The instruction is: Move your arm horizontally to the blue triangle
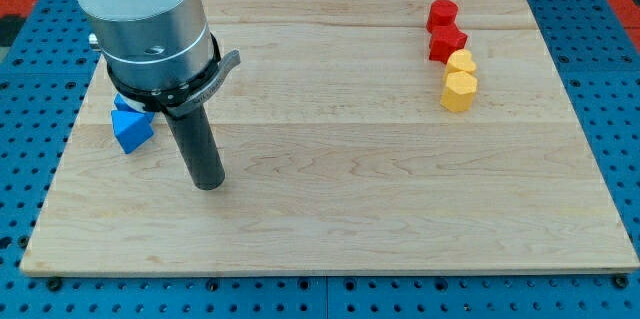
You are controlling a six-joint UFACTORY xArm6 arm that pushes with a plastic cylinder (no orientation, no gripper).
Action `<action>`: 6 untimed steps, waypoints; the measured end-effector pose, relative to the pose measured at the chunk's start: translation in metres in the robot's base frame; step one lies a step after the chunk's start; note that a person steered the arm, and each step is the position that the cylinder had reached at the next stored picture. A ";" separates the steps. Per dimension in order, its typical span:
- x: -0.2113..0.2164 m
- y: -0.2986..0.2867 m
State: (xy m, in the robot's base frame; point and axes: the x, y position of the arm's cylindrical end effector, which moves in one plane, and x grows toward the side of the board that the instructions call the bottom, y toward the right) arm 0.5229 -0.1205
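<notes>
Just left of my tip [209, 183], slightly farther back, sits the blue triangle [132, 131]; the tip stands apart, touching nothing.

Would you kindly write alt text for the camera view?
My tip rests on a wooden board, just right of a blue triangle near the view's left edge. Two red blocks and two yellow blocks cluster at upper right.

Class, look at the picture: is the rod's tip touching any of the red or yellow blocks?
No. My tip rests at the view's left near the blue triangle, far from the red blocks and yellow blocks at upper right.
</notes>
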 end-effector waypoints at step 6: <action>-0.045 0.017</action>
